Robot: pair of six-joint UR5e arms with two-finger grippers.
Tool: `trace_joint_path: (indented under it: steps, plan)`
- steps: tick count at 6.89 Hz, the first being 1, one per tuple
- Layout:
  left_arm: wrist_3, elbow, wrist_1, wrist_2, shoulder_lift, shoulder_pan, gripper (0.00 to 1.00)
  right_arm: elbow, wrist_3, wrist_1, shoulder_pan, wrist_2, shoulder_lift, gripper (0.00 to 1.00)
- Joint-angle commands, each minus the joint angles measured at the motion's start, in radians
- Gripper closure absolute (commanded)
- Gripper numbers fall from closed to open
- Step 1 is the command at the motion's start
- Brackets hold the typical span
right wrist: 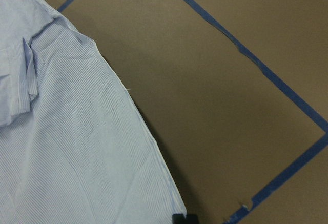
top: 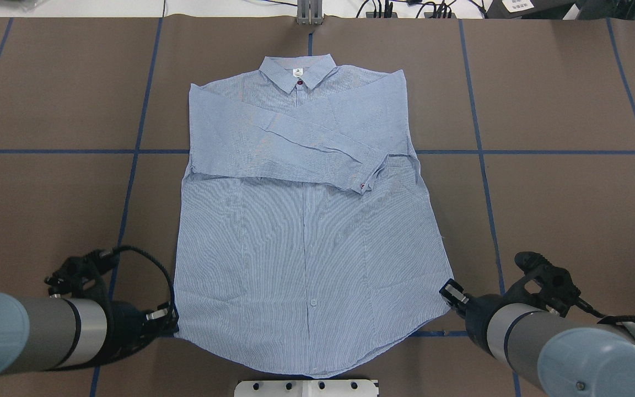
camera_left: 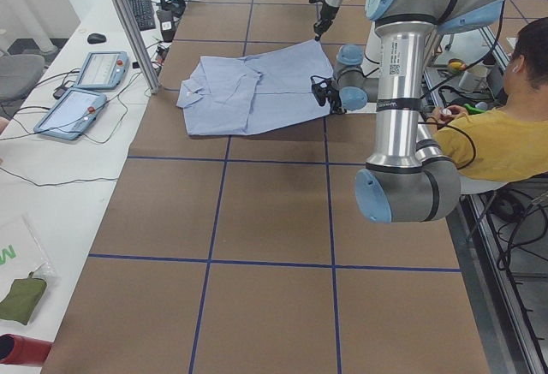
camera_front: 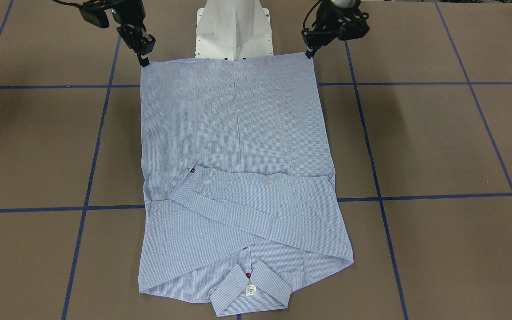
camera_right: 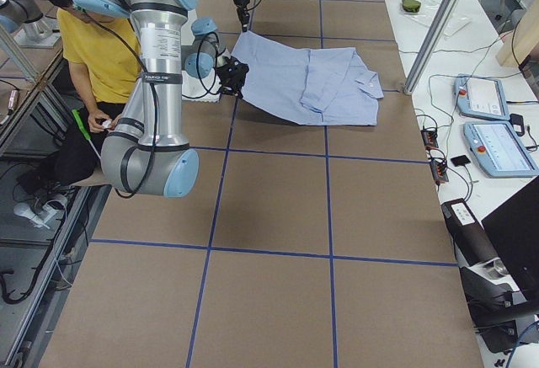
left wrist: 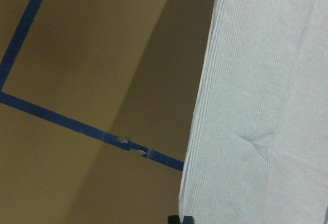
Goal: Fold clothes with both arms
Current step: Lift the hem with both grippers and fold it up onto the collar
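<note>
Fingers on the left gripper [camera_front: 310, 53] and the right gripper [camera_front: 145, 61] are pinched shut on the shirt [camera_front: 238, 129], one at each corner of the hem [camera_front: 238, 63], right by the pedestal [camera_front: 234, 26]. Hem's lifted and taut between them. The collar [camera_front: 249, 291] lies at the end away from the pedestal, with the sleeves [camera_front: 260, 200] crossed over the chest. Risk now: a thin corner pinch could slip out, or one arm leading would skew the fold. Loose sleeves could slide as cloth passes over. Room looks good, with bare table [camera_front: 438, 133] either side of the shirt and an open path from pedestal toward collar.
</note>
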State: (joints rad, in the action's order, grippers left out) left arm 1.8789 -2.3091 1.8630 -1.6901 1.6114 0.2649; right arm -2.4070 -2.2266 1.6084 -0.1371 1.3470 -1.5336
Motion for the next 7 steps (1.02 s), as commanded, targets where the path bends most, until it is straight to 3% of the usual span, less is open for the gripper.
trace_joint_path:
  steps: [1,2,4,6,7]
  plan:
    - [-0.064,0.057,-0.001,-0.151,0.126,0.293,1.00,0.093,0.015,0.013,-0.167,0.014,0.144,1.00]
    - [-0.082,0.129,0.005,-0.181,0.171,0.383,1.00,0.198,0.024,0.012,-0.267,0.043,0.249,1.00]
    - [-0.096,0.216,0.010,-0.183,0.238,0.500,1.00,0.273,0.070,-0.001,-0.508,0.234,0.328,1.00]
    - [-0.096,0.349,0.016,-0.181,0.341,0.548,1.00,0.388,0.097,-0.002,-0.578,0.251,0.401,1.00]
    - [-0.116,0.440,0.060,-0.178,0.379,0.554,1.00,0.487,0.099,-0.086,-0.588,0.244,0.430,1.00]
